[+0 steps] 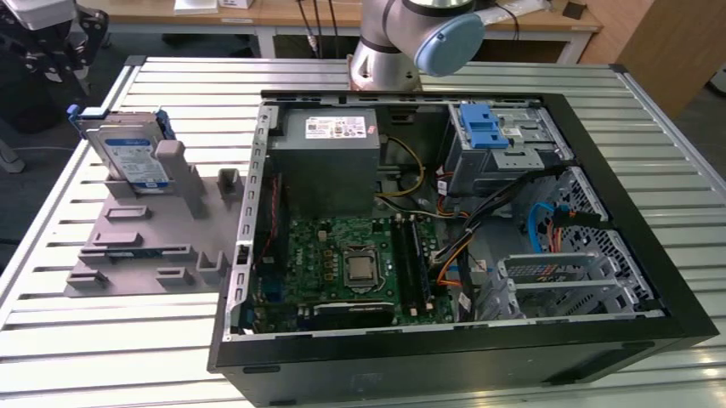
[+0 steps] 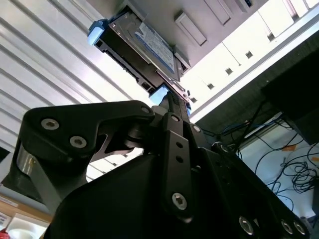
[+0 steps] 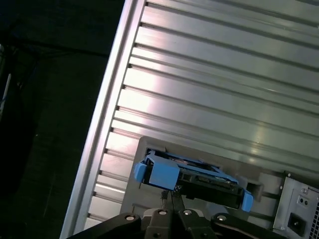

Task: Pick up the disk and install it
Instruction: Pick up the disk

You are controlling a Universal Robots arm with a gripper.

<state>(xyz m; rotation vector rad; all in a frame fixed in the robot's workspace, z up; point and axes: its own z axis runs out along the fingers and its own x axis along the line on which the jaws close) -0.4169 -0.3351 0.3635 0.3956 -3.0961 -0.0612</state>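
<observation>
The disk [image 1: 127, 151] stands on edge in a slot at the far end of a grey fixture plate [image 1: 136, 246], at the exterior view's left. It is a silver drive with a white-and-blue label and a blue bracket. In both wrist views I look down on it from well above: the disk [image 3: 192, 177] shows its blue bracket edge, and the disk [image 2: 149, 47] shows its label. My gripper [image 3: 169, 196] hangs above it with its thin fingertips together, holding nothing. The gripper [image 2: 174, 99] is apart from the disk.
An open black computer case [image 1: 635, 212] lies on the slatted metal table [image 1: 136, 357], with a motherboard, a grey power supply [image 1: 329, 153] and a silver drive cage with a blue latch [image 1: 499, 140]. My arm's base [image 1: 386, 59] stands behind the case.
</observation>
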